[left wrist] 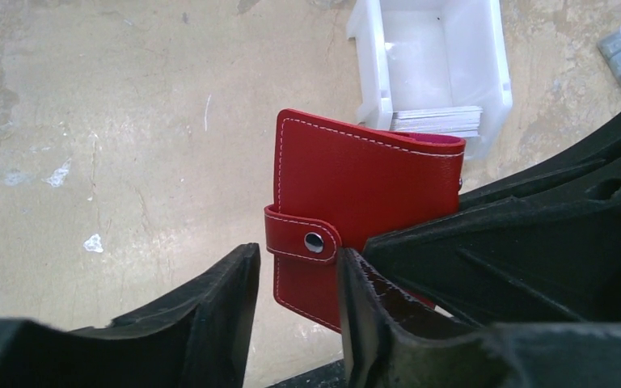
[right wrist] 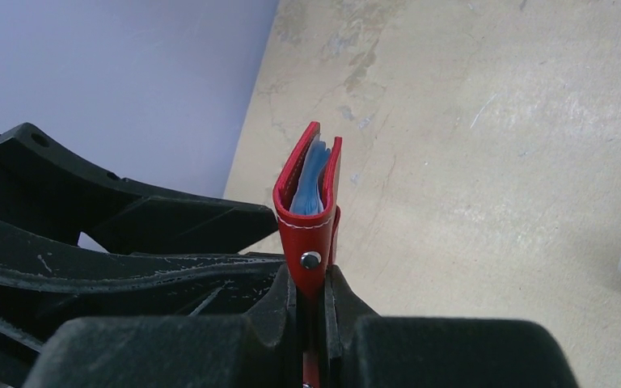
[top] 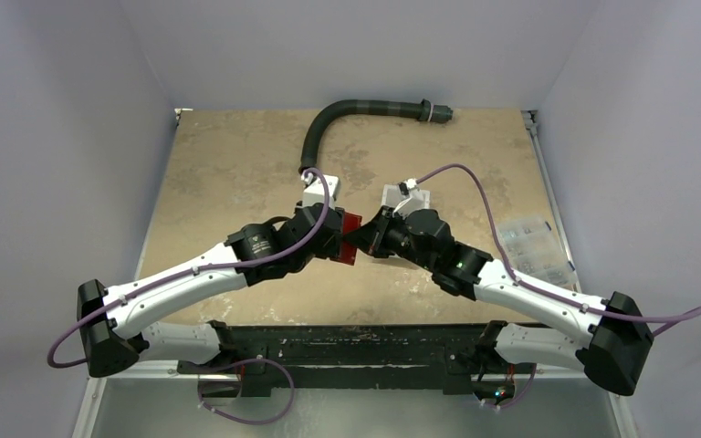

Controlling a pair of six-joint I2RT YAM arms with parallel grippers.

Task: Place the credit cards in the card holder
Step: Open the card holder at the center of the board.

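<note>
One red leather-like wallet, white-stitched with one round metal snap, is pinched on edge by the right end effector over the tan bench. The left end effector stands half-wide at its corner, seemingly not gripping. One stack of thin grey cards, too fine to count, lies in one white plastic bin.

The desk is a tan, mottled sheet with darker stains and a few pale scuffs, walled in on three sides. A white bin stands on it near the middle, with a stack of credit cards lying at its near end. A clear compartmented box sits by the right edge, and a black ribbed hose curves in from the far edge.
</note>
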